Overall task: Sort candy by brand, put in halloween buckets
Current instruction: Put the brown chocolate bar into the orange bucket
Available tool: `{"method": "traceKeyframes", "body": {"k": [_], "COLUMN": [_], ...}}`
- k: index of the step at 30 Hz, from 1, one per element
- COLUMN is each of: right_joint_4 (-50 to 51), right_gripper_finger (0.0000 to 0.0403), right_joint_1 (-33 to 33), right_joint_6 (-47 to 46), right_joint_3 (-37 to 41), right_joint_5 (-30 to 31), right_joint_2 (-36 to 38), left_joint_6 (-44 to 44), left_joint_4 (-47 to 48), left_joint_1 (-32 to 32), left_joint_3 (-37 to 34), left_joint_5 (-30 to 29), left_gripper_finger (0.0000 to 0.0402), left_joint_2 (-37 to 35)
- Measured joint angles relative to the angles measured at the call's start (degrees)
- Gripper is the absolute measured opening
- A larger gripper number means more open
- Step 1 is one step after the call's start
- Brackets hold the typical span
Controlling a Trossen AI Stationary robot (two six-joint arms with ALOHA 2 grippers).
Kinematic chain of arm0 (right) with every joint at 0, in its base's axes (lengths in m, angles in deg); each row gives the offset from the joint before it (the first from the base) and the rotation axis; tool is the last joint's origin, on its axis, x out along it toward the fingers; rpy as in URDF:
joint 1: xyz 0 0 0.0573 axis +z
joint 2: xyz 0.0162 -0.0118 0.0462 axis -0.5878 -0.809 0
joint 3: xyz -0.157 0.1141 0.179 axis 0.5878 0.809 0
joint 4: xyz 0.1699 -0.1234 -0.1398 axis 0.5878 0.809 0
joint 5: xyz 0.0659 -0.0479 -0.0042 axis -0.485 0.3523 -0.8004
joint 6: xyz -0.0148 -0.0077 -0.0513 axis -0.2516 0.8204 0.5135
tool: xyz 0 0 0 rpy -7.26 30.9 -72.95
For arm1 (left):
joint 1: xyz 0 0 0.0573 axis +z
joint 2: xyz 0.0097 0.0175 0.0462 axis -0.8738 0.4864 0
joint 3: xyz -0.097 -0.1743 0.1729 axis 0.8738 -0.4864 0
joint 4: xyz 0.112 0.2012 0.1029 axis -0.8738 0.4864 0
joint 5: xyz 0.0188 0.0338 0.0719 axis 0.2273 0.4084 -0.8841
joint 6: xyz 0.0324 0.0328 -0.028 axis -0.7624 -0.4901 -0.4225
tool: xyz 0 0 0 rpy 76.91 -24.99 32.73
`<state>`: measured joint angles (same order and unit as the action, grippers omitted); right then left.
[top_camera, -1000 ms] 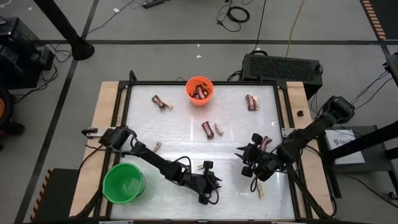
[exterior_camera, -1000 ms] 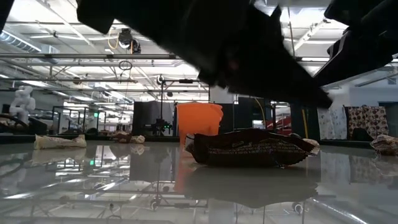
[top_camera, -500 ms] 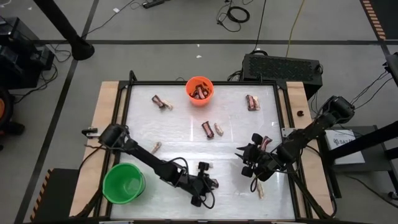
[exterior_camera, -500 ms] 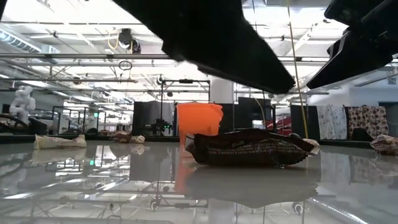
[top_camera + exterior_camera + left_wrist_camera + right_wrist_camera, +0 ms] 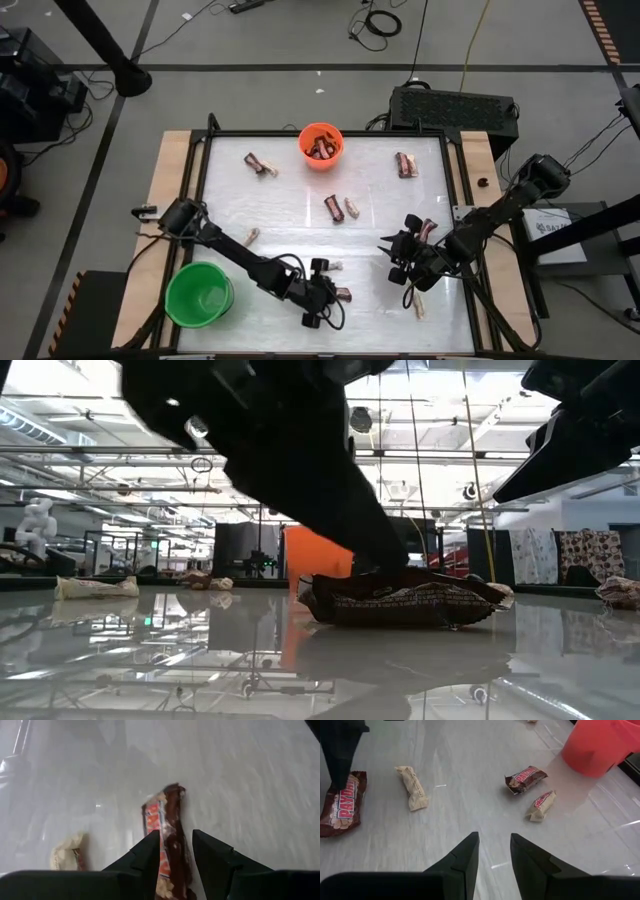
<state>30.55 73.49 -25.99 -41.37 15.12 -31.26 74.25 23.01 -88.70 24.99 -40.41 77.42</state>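
A dark brown-red bar (image 5: 341,295) lies flat on the table near its near edge; it is lettered PAYDAY in the right wrist view (image 5: 342,805). My left gripper (image 5: 176,851) is open and low over it, one finger on each side of the bar (image 5: 171,827). A pale cream piece (image 5: 331,266) lies just beyond it. My right gripper (image 5: 398,262) hangs open above bare table, right of centre. The orange bucket (image 5: 321,146) stands at the far edge with brown pieces inside. The green bucket (image 5: 200,295) stands at the near left corner. My left gripper comes down on the brown-red bar (image 5: 400,598) slanting from above and from the table's left. Its fingers (image 5: 150,852) lie along the bar's length, on either side. The bar rests flat on the table. Whether the fingers touch the wrapper, I cannot tell.
Loose pieces lie about: a brown and a cream one mid-table (image 5: 341,208), one far left (image 5: 260,165), one far right (image 5: 405,165), a small cream one (image 5: 250,236), and two by my right gripper (image 5: 427,230) (image 5: 420,305). A raised frame (image 5: 205,150) borders the table.
My left gripper has moved a little toward the table's left edge and come down to the brown-red bar, which now shows beside it in the high view. The bar has stayed where it lay.
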Motion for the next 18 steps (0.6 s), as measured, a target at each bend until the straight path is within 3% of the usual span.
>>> {"method": "traceKeyframes", "body": {"k": [18], "right_joint_4": [0.0], "right_gripper_finger": [0.0105], "right_joint_1": [0.0], "right_joint_6": [0.0], "right_joint_3": [0.0], "right_joint_5": [0.0], "right_joint_2": [0.0], "left_joint_6": [1.63], "left_joint_4": [2.23], "left_joint_1": [0.16], "left_joint_3": [-0.02], "left_joint_5": [-0.19], "left_gripper_finger": [0.0121], "left_joint_2": [0.0]}}
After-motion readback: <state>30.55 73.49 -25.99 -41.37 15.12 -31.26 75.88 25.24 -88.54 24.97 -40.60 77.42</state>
